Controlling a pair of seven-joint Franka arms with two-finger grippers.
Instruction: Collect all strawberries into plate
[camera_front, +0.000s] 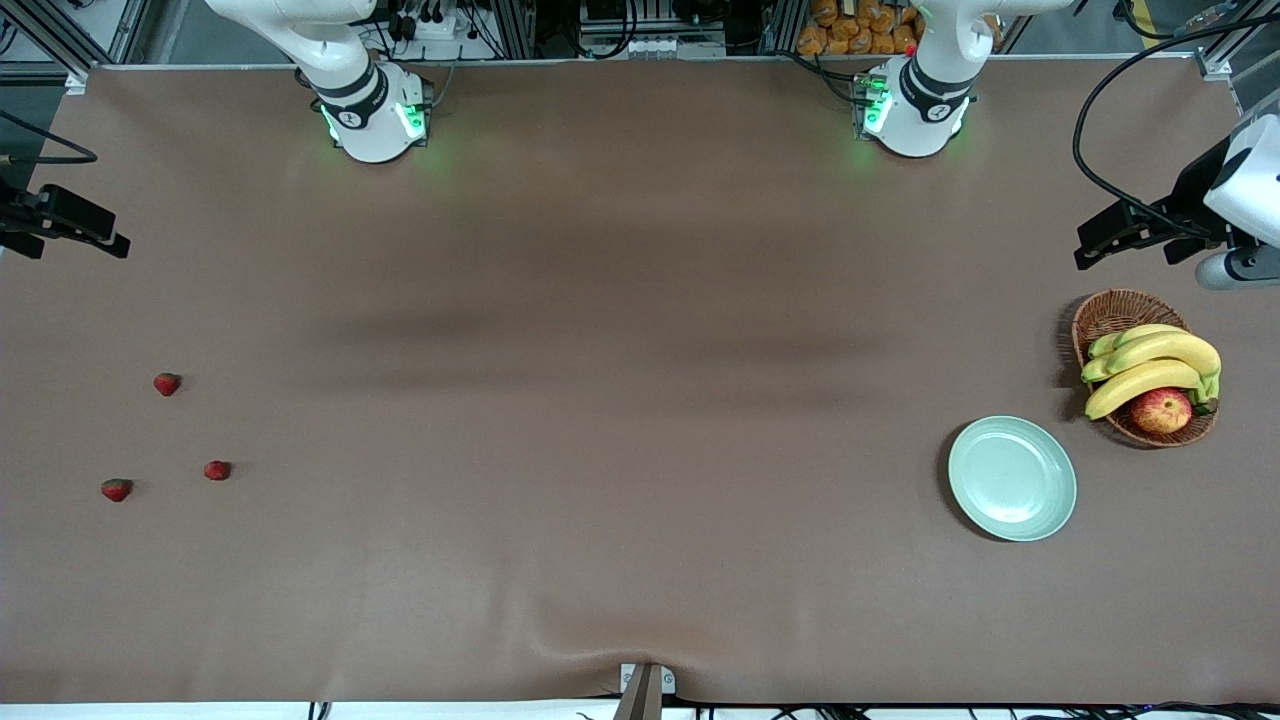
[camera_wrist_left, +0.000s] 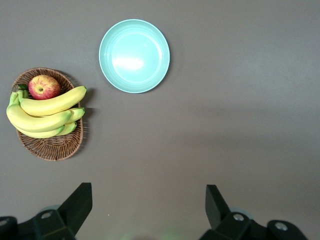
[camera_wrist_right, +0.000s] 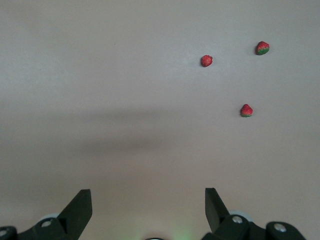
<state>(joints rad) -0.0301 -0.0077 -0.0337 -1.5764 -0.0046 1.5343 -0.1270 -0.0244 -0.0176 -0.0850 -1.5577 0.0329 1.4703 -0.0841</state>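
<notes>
Three strawberries lie apart on the brown table toward the right arm's end. They also show in the right wrist view. The mint-green plate sits bare toward the left arm's end. My right gripper hangs open and holds nothing, high over the table's edge near the berries. My left gripper is open too, in the air over the table close to the basket.
A wicker basket with bananas and a red-yellow apple stands beside the plate, farther from the front camera. A wide stretch of brown tabletop separates berries and plate.
</notes>
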